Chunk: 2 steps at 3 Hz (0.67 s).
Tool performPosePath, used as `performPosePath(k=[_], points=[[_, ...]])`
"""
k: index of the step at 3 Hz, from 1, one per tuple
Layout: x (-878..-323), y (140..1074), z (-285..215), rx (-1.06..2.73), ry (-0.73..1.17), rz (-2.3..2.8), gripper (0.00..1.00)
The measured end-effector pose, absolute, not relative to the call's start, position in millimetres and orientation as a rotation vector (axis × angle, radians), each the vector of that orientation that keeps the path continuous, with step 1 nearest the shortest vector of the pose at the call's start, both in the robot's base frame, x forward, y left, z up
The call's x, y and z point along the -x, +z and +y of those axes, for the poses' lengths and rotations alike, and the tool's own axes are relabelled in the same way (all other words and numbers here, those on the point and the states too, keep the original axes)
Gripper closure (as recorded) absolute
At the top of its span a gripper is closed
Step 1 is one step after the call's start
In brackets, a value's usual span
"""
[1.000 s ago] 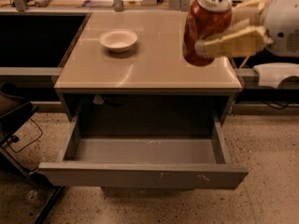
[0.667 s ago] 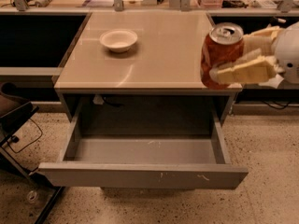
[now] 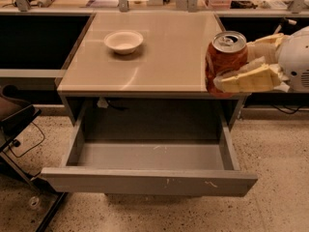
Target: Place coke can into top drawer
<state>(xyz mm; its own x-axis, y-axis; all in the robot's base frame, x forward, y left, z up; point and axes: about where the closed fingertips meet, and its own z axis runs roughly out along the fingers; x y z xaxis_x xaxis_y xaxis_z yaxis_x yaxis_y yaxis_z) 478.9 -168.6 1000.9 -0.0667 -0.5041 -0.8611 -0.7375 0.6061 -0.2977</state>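
Observation:
The coke can (image 3: 223, 59), red-orange with a silver top and pull tab, is held upright in the air at the right, level with the table's front right corner. My gripper (image 3: 241, 66) comes in from the right and is shut on the can, with one cream finger (image 3: 246, 79) across its near side. The top drawer (image 3: 149, 180) is pulled wide open below the table, grey and shallow, with nothing in it. The can hangs above and behind the drawer's right wall.
A white bowl (image 3: 123, 41) sits on the beige table top (image 3: 159, 57) at the back left. A dark chair or cart (image 3: 14, 122) with cables stands on the floor at the left. Shelves with clutter run along the back.
My gripper has carried the can lower and slightly to the right, from above the table's right part to its front right corner. The drawer and bowl have not moved.

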Motion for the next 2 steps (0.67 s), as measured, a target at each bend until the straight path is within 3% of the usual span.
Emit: performPosePath(k=[2], points=[[-501.3,838.9,-158.1,1.091,0.301,1.893,1.0]])
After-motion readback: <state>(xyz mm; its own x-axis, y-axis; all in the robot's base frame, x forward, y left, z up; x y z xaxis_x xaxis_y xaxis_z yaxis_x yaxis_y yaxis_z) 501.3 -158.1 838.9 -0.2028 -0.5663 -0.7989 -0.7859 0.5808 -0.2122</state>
